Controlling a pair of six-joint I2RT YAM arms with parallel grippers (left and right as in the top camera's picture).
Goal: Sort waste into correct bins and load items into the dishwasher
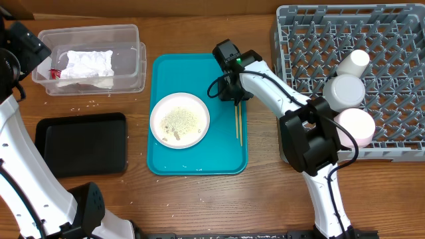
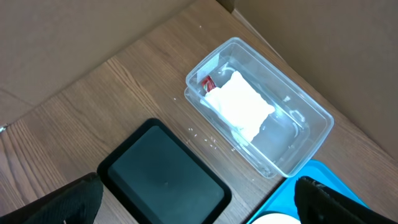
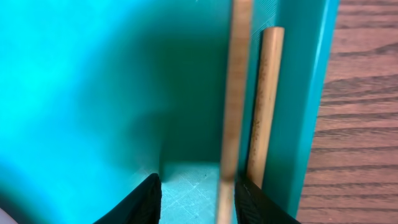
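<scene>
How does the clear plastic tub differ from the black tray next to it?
The clear tub is see-through and deep-walled; the black tray is opaque and shallow. The tub holds a crumpled white napkin and a red wrapper; the tray shows nothing inside. The tub sits farther from the robot's base, the tray nearer. Both are rounded-corner rectangles on the table, left of the teal tray.

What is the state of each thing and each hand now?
left hand: open, empty
right hand: open, astride one of the chopsticks
clear tub: holds napkin and red wrapper
black tray: empty
plate: on teal tray, rice grains on it
chopsticks: lying on teal tray
dish rack: holds cup, grey bowl, pink bowl
</scene>
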